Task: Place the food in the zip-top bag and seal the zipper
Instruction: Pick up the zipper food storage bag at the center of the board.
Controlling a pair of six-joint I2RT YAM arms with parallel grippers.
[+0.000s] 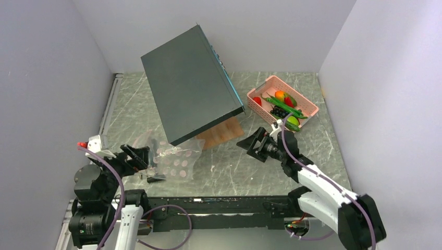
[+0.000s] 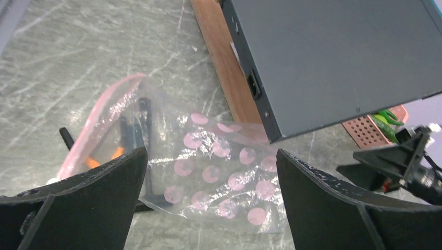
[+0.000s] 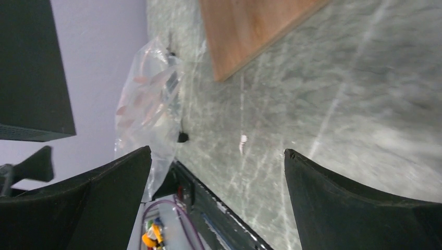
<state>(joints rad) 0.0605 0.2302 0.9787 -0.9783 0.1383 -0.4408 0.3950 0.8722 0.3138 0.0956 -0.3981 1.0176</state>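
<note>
The clear zip-top bag (image 1: 176,159) with pale pink dots lies on the table at the near left, partly under the raised dark box. It also shows in the left wrist view (image 2: 219,172) and the right wrist view (image 3: 151,104). Its pink zipper strip (image 2: 99,117) runs along the left edge. The food (image 1: 284,107), green pods, red pieces, a mango, black grapes and a lime-green fruit, lies in the pink basket (image 1: 307,112) at the back right. My left gripper (image 1: 142,158) is open and empty beside the bag. My right gripper (image 1: 254,144) is open and empty mid-table.
A dark flat box (image 1: 190,83) is raised above a wooden board (image 1: 224,133) at the centre. Small black and orange tools (image 2: 117,151) lie under or in the bag. Grey walls close the table on three sides.
</note>
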